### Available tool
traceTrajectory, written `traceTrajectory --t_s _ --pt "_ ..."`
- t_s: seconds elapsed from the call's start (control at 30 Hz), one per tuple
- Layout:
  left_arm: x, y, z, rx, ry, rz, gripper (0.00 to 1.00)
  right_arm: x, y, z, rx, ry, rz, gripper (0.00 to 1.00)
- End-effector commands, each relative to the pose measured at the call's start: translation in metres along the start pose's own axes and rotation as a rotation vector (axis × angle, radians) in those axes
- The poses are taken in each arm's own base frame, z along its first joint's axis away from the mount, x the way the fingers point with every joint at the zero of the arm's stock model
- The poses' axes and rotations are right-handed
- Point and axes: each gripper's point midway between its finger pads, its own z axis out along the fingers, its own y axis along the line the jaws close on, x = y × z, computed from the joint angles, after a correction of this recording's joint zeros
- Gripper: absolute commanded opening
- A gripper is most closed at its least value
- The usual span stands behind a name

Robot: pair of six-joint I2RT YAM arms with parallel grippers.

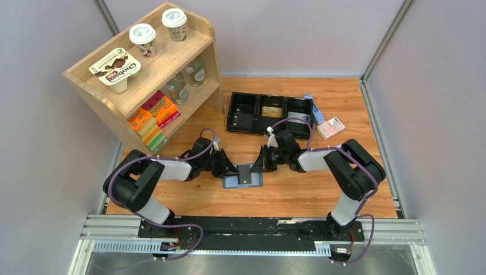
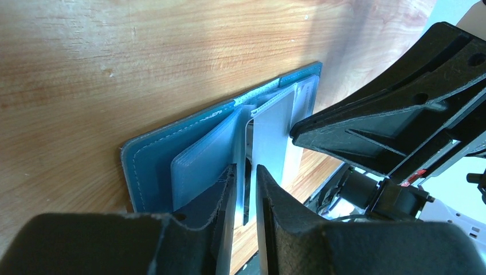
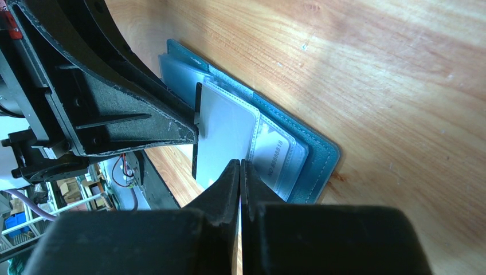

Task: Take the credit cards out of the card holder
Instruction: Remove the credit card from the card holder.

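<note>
Tabletop (image 1: 321, 189) of pale wood carries everything, with a shelf (image 1: 189, 46) at the far left and a long black tray (image 1: 229, 114) at the back, both well apart from the work. Both arms reach inward and meet over the card holder (image 1: 229, 184), which lies open and flat near the middle of the near edge. The left gripper (image 1: 231, 171) comes at it from the left and the right gripper (image 1: 258, 164) from the right, their tips close together.

The right gripper's fingers are pressed together on the lower edge of a clear sleeve (image 3: 226, 134), one of the holder's inner leaves, and hold it lifted off the pockets below. The left gripper's fingers stand only narrowly apart, with the thin edge of the black card (image 1: 245, 174) in the gap. Whether they actually bite on it I cannot tell.

Several things could spoil the pull. Nothing presses the holder onto the wood, so a card that sticks in its pocket would likely drag the whole wallet along. The grip on so thin an edge is slight and may slip off. A hard tug against the held sleeve could strain its seam. With the tips this near, a small sideways drift would knock one gripper into the other.
</note>
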Motion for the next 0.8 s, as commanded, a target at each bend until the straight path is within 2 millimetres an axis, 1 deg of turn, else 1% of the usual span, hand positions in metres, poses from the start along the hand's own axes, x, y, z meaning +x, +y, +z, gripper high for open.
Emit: traceTrajectory --t_s 0.0,0.2,0.27,0.43,0.63,0.77 --pt "0.0 0.006 0.002 -0.018 0.002 0.0 0.27 0.003 -0.016 -0.002 0.066 -0.012 0.003 0.02" --pt "-0.003 -0.006 0.001 0.036 -0.013 0.031 0.23 0.003 -0.016 -0.002 0.064 -0.01 0.0 0.02" --pt "-0.005 -0.011 0.0 0.06 -0.021 0.044 0.19 0.003 -0.017 -0.002 0.066 -0.009 0.003 0.02" --pt "-0.007 -0.025 0.0 0.128 -0.024 0.071 0.18 0.004 -0.017 -0.002 0.064 -0.009 0.001 0.02" --pt "-0.008 -0.03 -0.004 0.156 -0.044 0.077 0.15 0.004 -0.019 -0.001 0.074 -0.01 0.003 0.02" --pt "-0.01 -0.036 -0.01 0.179 -0.063 0.1 0.1 0.007 -0.024 0.0 0.085 -0.002 0.011 0.02"
